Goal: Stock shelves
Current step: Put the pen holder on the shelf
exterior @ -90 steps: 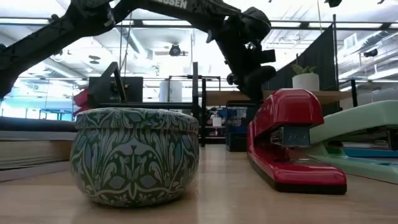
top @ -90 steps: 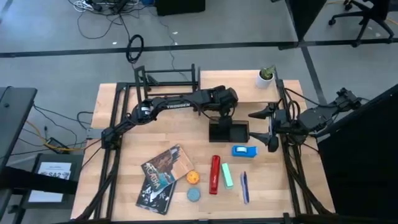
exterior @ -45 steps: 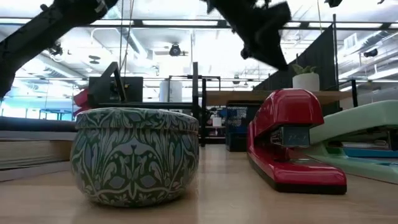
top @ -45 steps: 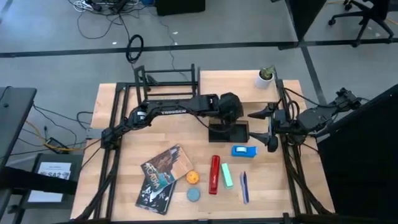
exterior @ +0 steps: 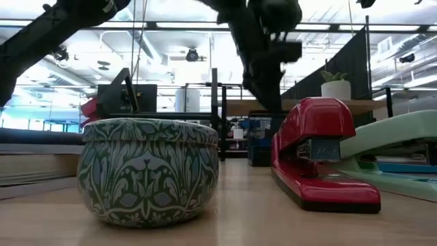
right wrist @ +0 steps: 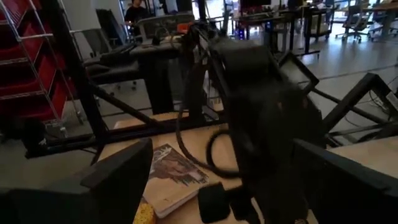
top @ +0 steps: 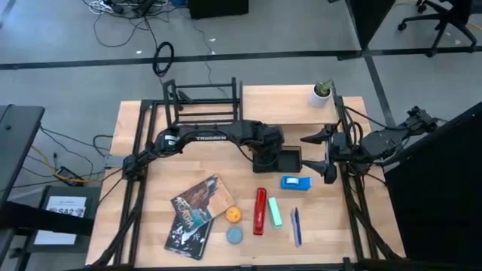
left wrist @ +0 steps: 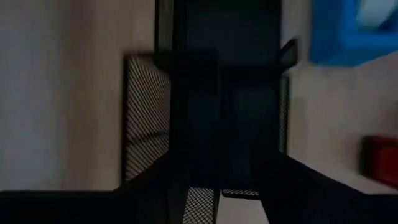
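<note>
The shelves stand at the table's far side: a light wooden plank [top: 282, 105] carrying a potted plant [top: 321, 92], and a black tube rack [top: 202, 94] to its left. My left gripper [top: 269, 153] hangs over the left part of a black mesh organizer box [top: 291, 159], just above its rim in the low view [exterior: 263, 102]. Its fingers look closed or nearly so in the dim left wrist view, with the box's mesh wall [left wrist: 143, 118] below. My right gripper [top: 325, 155] waits open at the table's right, just right of the box. My left gripper comes at the mesh organizer box from above, pointing down. Whether its fingers touch the box's rim I cannot tell; the gripper's own body and blur hide that place.
A blue tape dispenser [top: 295, 182], a red stapler [top: 260, 211], a green stapler [top: 275, 212] and a pen [top: 296, 226] lie near the front. Magazines [top: 197, 216] and two small tins [top: 234, 214] [top: 235, 235] lie left of them.
My left gripper has gone from above the box's far side toward the table's near edge. It rose out of the low view midway, then came down and turned to point down over the box. The box and the other things have kept still.
</note>
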### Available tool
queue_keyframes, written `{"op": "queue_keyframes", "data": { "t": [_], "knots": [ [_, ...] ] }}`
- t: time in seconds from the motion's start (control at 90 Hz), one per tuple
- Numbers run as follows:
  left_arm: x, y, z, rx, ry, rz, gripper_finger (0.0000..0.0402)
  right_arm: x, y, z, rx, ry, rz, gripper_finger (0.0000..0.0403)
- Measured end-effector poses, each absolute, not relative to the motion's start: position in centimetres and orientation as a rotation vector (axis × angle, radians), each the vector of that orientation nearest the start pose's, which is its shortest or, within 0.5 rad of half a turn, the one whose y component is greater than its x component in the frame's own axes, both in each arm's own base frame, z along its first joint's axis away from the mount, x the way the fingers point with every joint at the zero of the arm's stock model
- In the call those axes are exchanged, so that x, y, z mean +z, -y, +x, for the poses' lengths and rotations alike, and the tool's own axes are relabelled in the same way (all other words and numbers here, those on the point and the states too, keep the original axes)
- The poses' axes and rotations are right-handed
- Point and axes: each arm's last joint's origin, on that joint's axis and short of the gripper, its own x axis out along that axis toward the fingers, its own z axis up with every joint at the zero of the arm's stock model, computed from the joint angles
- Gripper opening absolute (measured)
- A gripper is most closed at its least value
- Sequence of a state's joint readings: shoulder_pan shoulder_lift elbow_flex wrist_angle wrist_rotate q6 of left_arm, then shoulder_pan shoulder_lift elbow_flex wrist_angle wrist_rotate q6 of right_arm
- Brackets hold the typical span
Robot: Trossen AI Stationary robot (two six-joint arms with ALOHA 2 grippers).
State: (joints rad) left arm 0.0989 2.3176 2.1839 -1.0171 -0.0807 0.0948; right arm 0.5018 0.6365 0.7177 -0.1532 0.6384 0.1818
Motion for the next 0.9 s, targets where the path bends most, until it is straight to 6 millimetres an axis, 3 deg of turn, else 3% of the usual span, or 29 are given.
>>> {"op": "queue_keyframes", "data": {
  "t": [0.122,0.311,0.433,0.578,0.689,0.9],
  "knots": [
    [22.1,-5.4,48.6,0.076,-1.178,0.018,0.0152,33.4,-5.1,12.9,-0.141,-0.048,0.144,0.0346],
    [21.7,-4.2,48.7,-0.103,-1.173,-0.093,0.0129,33.4,-5.1,12.9,-0.141,-0.048,0.143,0.0346],
    [21.6,-3.8,48.7,-0.106,-1.178,-0.086,0.0091,33.4,-5.1,12.9,-0.141,-0.048,0.143,0.0346],
    [21.1,-4.0,48.8,-0.077,-1.188,-0.073,0.0018,33.4,-5.1,12.9,-0.141,-0.047,0.144,0.0346],
    [21.0,-3.9,48.9,-0.038,-1.194,-0.039,0.0003,33.4,-5.1,12.9,-0.141,-0.046,0.149,0.0346],
    [23.7,-2.6,49.3,-0.053,-1.138,-0.014,0.0000,33.4,-5.1,12.9,-0.141,-0.046,0.149,0.0346]
  ]
}}
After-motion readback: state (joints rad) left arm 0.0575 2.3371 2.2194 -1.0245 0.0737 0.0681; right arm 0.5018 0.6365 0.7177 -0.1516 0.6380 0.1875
